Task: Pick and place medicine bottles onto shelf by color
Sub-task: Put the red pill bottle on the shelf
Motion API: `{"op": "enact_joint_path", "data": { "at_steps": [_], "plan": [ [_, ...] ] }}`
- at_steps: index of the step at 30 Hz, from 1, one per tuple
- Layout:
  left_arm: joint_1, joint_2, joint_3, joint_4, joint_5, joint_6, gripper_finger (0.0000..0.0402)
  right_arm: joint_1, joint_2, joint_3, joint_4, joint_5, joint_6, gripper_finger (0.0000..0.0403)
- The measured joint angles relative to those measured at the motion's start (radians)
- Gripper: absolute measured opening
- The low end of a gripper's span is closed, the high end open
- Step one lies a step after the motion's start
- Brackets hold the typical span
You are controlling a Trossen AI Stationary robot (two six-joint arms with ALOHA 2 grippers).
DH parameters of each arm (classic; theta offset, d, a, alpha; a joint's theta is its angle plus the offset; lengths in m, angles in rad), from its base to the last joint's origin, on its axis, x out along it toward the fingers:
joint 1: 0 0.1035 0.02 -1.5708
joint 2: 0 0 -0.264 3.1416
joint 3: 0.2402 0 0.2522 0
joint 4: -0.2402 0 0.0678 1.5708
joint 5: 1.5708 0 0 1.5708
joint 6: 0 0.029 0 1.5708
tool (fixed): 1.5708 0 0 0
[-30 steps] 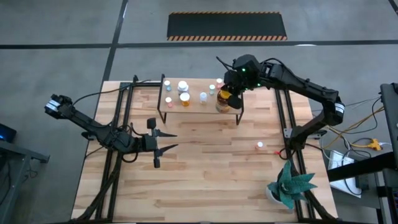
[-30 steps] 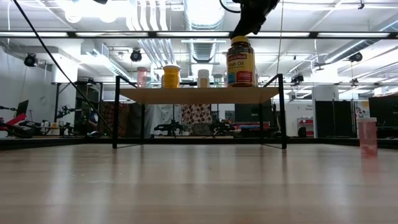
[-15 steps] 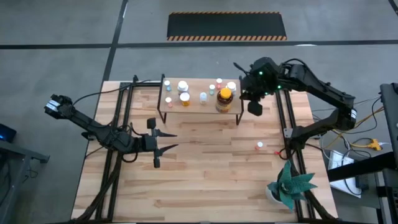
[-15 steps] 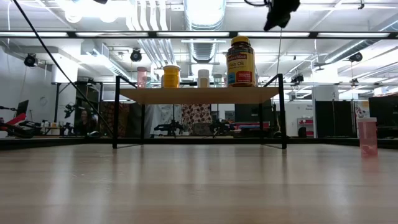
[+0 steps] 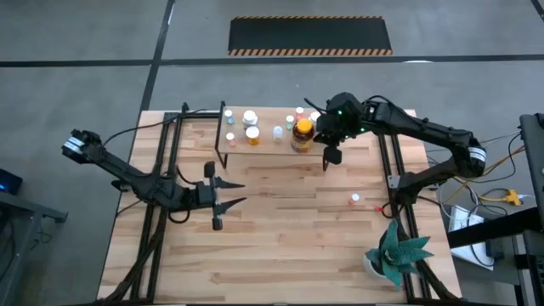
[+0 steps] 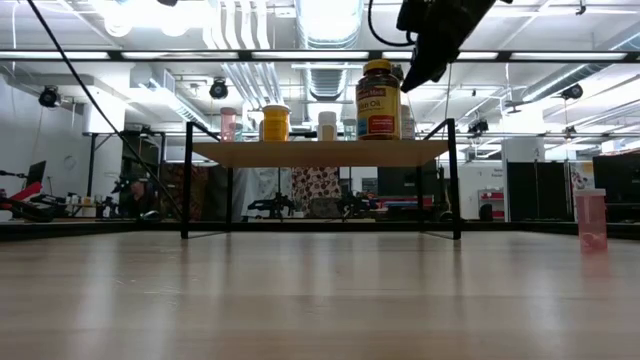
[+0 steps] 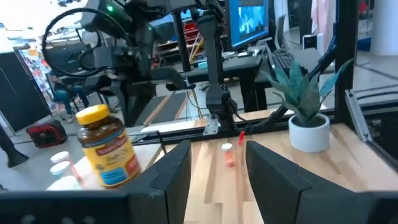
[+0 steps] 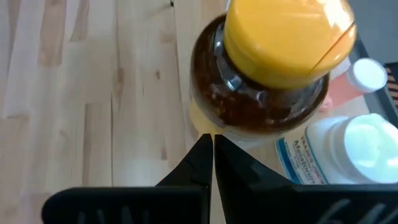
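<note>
Brown bottle with yellow cap and yellow label. Light wood shelf on black legs. Green plant in white pot.

— What else sits on my pale wooden plank table?

— A spiky green plant in a white pot, at my right front corner.

— And beyond the table?

— A black floor mat with orange-striped edges.

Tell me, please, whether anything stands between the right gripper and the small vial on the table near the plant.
Nothing visible. The right gripper, shut, hangs at the right end of the shelf beside the amber bottle; the vial stands alone on the tabletop, with only bare wood between them. The plant lies beyond it.
</note>
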Motion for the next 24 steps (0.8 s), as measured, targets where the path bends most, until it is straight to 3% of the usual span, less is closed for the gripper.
{"op": "enact_joint_path", "data": {
  "at_steps": [10, 17, 24],
  "plan": [
    [-0.003, 0.234, 0.000, 0.105, 0.028, -0.224, 0.0136, 0.099, -0.070, -0.044, 0.034, -0.002, 0.109, 0.0009],
    [-0.003, 0.411, 0.005, 0.286, 0.046, -0.233, 0.0136, 0.268, -0.187, -0.269, 0.276, -0.003, 0.151, 0.0009],
    [-0.003, 0.463, 0.032, 0.340, 0.048, -0.241, 0.0136, 0.360, -0.280, -0.454, 0.431, -0.003, 0.176, 0.0009]
  ]
}}
